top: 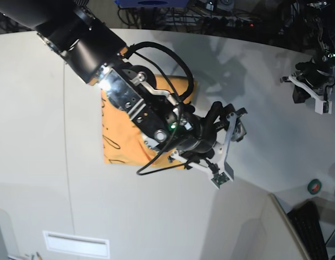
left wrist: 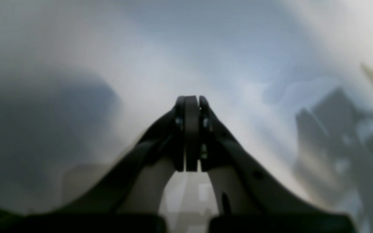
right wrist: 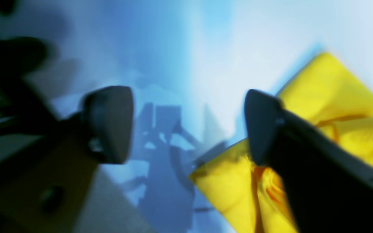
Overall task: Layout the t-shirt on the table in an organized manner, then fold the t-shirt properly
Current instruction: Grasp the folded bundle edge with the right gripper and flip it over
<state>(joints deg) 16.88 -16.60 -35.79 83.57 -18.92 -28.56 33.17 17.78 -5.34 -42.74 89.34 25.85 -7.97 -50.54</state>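
Item, my right pincer (right wrist: 188, 124): jaws standing wide apart with nothing between them, one dark pad to either side in the right wrist view, the picture blurred. In the base view this pincer (top: 228, 149) hangs over bare counter just past the shirt's edge, my bulky right arm (top: 102, 51) reaching in from the upper left corner and crossing above the cloth.

Item, the t-shirt (right wrist: 329, 97): bright yellow-orange cloth behind and beside one of my right pads, creased in soft folds. From the base view the t-shirt (top: 116, 146) lies on the counter as a compact, roughly squared shape, largely covered by my arm; thin dark line markings show on its uncovered left part.

Item, the counter (top: 43, 179): pale grey-white, wide, with a thin dark seam running down its left part; the shirt sits near its middle.

Item, my left pincer (left wrist: 192, 103): jaws pressed together, nothing between them, over a blurred pale surface. In the base view it (top: 313, 89) is at the far right of the counter, well apart from the shirt.

Item, roll of tape (top: 314, 187): small, at the right edge.
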